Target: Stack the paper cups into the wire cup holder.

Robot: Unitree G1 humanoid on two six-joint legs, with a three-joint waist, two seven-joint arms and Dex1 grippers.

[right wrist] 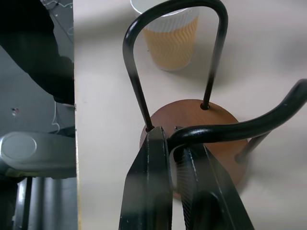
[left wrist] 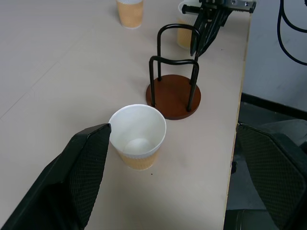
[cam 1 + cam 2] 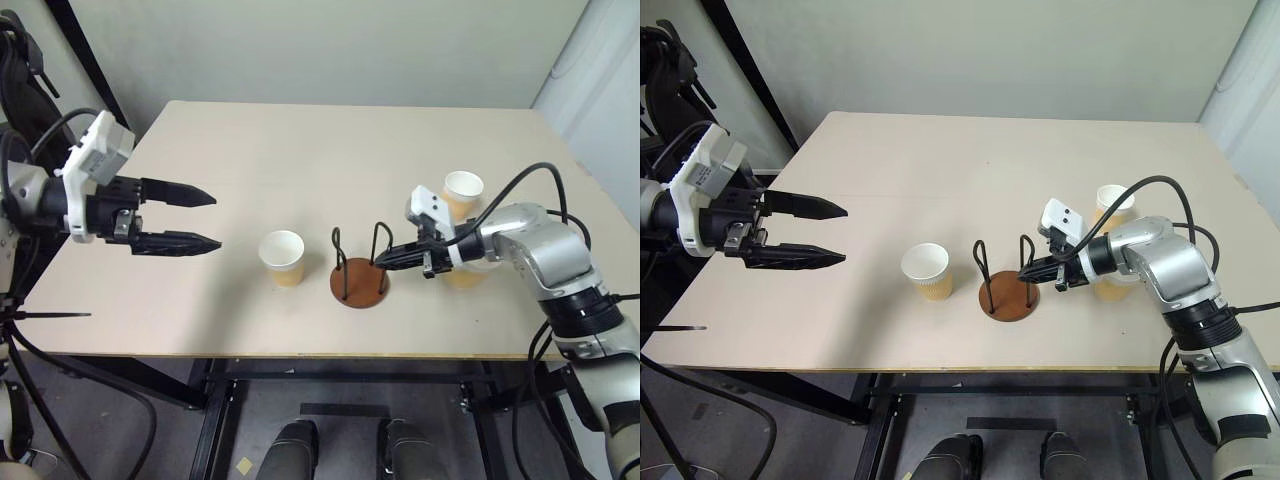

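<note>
My left claw (image 3: 205,220) hangs above the left part of the bench (image 3: 300,140), fingers spread wide, nothing between them, touching nothing. It points toward the nearest paper cup (image 3: 282,258), which stands upright just beyond its tips, with bare bench between the two. That cup sits near the front edge, just left of the wire cup holder (image 3: 359,272), and is apart from it.

The holder's brown disc base rests flat near the front edge, both black wire loops upright, no cup inside.

My right claw (image 3: 385,262) comes in from the right, fingers pressed together on the right-hand wire loop; in the right wrist view the wire runs between the two fingertips (image 1: 152,143), so it is pinching the loop near its top.

Behind the right arm, a second cup (image 3: 463,193) stands upright toward the right side of the bench. A third cup (image 3: 466,274) is partly hidden under the right wrist, close to the second.

The back half of the bench lies bare and gives open room; the front edge is close to the holder and the near cup.
</note>
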